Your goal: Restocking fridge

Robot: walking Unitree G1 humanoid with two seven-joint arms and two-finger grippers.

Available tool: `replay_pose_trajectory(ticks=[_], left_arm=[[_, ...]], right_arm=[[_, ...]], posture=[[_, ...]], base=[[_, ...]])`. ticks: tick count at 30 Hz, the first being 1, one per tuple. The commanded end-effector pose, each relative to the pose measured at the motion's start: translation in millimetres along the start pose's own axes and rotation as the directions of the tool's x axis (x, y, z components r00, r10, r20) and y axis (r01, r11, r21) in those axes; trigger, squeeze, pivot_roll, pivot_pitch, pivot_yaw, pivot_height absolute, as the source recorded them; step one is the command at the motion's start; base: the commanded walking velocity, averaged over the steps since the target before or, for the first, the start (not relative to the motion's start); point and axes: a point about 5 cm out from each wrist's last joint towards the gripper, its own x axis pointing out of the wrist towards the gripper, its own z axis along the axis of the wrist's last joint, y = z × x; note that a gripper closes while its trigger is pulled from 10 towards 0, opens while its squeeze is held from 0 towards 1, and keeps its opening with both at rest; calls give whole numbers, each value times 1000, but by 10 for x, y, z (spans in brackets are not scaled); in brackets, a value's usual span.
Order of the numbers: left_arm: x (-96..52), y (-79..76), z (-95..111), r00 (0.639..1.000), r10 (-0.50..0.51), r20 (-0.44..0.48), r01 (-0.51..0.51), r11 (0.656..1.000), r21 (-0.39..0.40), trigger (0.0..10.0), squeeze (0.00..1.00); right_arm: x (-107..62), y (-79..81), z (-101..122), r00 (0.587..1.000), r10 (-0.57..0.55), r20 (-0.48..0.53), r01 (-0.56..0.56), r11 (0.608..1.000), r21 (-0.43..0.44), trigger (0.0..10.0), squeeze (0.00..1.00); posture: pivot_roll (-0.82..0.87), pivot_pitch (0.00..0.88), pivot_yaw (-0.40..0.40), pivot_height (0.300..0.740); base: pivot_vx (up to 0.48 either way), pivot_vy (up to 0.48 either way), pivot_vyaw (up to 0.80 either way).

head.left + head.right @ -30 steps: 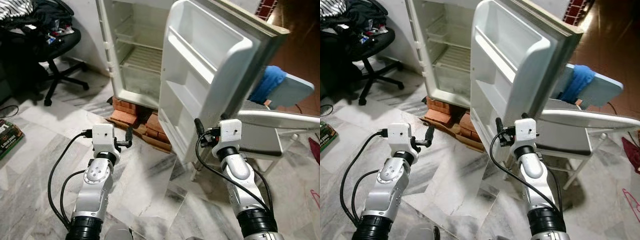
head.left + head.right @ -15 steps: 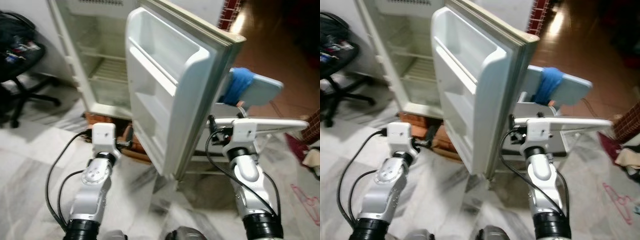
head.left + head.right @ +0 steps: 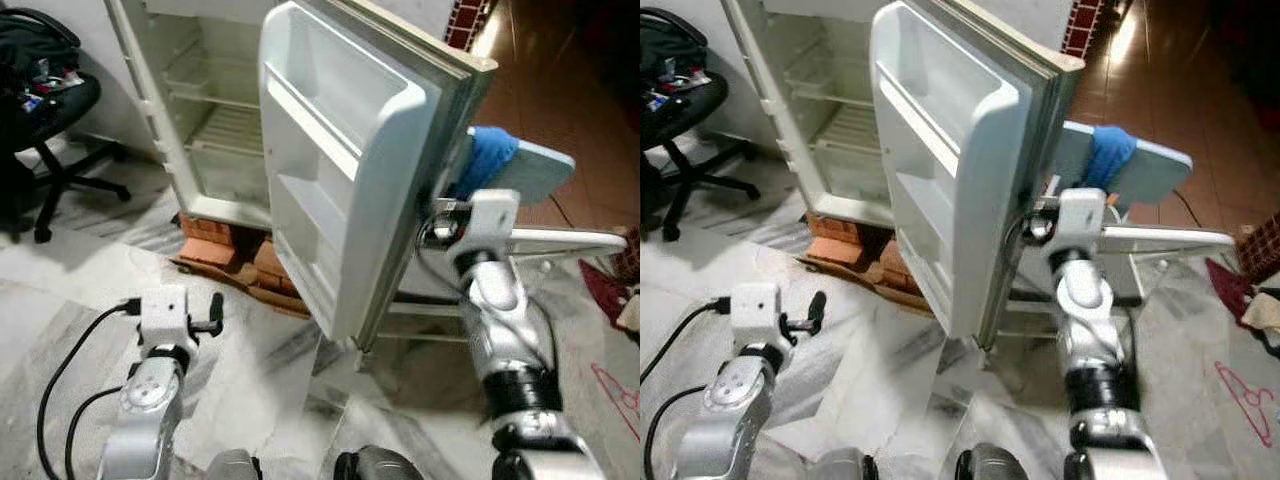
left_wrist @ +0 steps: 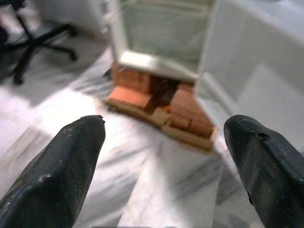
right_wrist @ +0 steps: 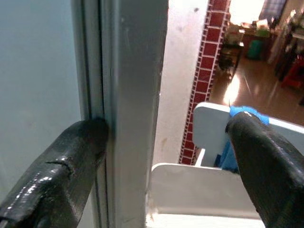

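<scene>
Marble floor (image 3: 290, 380), right gripper (image 5: 161, 156) now astride fridge door (image 3: 340, 170) edge

The fridge door (image 3: 340, 170) looks like smooth white plastic inside, with a light gloss, and its outer edge (image 5: 130, 109) is a grey, slightly shiny metal-like strip. The floor (image 3: 270, 380) is polished marble with grey veins. Rough orange bricks (image 4: 156, 102) lie under the fridge. The chair (image 3: 540, 175) is matt pale plastic, with a soft blue cloth (image 3: 485, 160) on it. The fingers (image 5: 61, 166) of the right pincer (image 5: 161, 161) are glossy black; the left pincer (image 4: 164, 166) looks more matt.
</scene>
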Motion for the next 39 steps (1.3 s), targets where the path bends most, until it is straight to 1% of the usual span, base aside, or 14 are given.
replay_pose_trajectory(ticks=[1, 6, 9, 10, 11, 14, 16, 18, 22, 26, 27, 29, 36, 39], left_arm=[[-2, -25, 66, 1000, -11, 16, 11, 1000, -5, 10000, 0], [-32, -70, 99, 999, -39, 27, 39, 999, -3, 10000, 0], [-55, -76, 79, 998, -51, 24, 51, 999, -13, 10000, 0], [-55, -76, 79, 998, -51, 24, 51, 999, -13, 10000, 0], [-59, -63, 65, 999, -50, 15, 51, 999, -18, 10000, 0], [-56, -59, 62, 999, -53, 10, 54, 998, -14, 10000, 0], [-49, -65, 59, 998, -61, 7, 61, 998, -9, 10000, 0], [-45, -69, 58, 998, -67, 6, 67, 998, -6, 10000, 0], [-30, -79, 62, 997, -74, 6, 74, 997, 2, 10000, 0], [-6, -77, 74, 997, -77, 11, 77, 997, 14, 10000, 0], [11, -82, 84, 997, -73, 18, 73, 997, 16, 10000, 0], [38, -96, 102, 997, -69, 27, 68, 998, 9, 10000, 0], [155, -233, 205, 991, -118, 68, 116, 993, 25, 10000, 0], [182, -276, 257, 988, -127, 93, 124, 991, 39, 10000, 0]], right_arm=[[104, 29, 104, 1000, -13, 18, 13, 1000, 28, 10000, 0], [281, 209, 246, 994, 105, 38, -109, 982, 156, 10000, 0], [206, 546, 457, 881, 440, 172, -472, 796, 379, 10000, 0], [206, 546, 457, 881, 440, 172, -472, 796, 379, 10000, 0], [42, 695, 587, 755, 599, 265, -651, 639, 410, 10000, 0], [-165, 789, 723, 624, 699, 351, -766, 459, 449, 10000, 0], [-291, 821, 775, 559, 735, 383, -806, 374, 459, 10000, 0], [-370, 832, 759, 531, 758, 378, -819, 345, 459, 10000, 0], [-378, 761, 544, 579, 761, 291, -778, 409, 478, 10000, 0], [-372, 622, 238, 698, 708, 106, -664, 585, 466, 10000, 0], [-361, 564, 123, 754, 656, 37, -604, 671, 430, 10000, 0], [-356, 478, -5, 823, 567, -36, -516, 773, 370, 10000, 0], [-439, 332, -222, 935, 334, -120, -286, 909, 303, 10000, 0], [-482, 316, -273, 950, 284, -133, -242, 934, 264, 10000, 0]], posture=[[102, 84, -35, 740], [119, 94, -51, 740], [117, 96, -52, 740], [117, 96, -52, 740], [113, 94, -50, 740], [105, 95, -45, 740], [101, 94, -42, 740], [96, 94, -38, 740], [96, 94, -38, 740], [86, 90, -35, 740], [84, 87, -37, 740], [79, 81, -46, 740], [47, 75, -35, 740], [45, 73, -34, 740]], base=[[0, 0, 0], [0, 0, 0], [0, 0, 0], [0, 0, 0], [0, 0, 0], [0, 0, 0], [0, 0, 0], [0, 0, 0], [0, 0, 0], [0, 0, 0], [0, 0, 0], [0, 0, 0], [0, 232, 0], [0, 469, 0]])
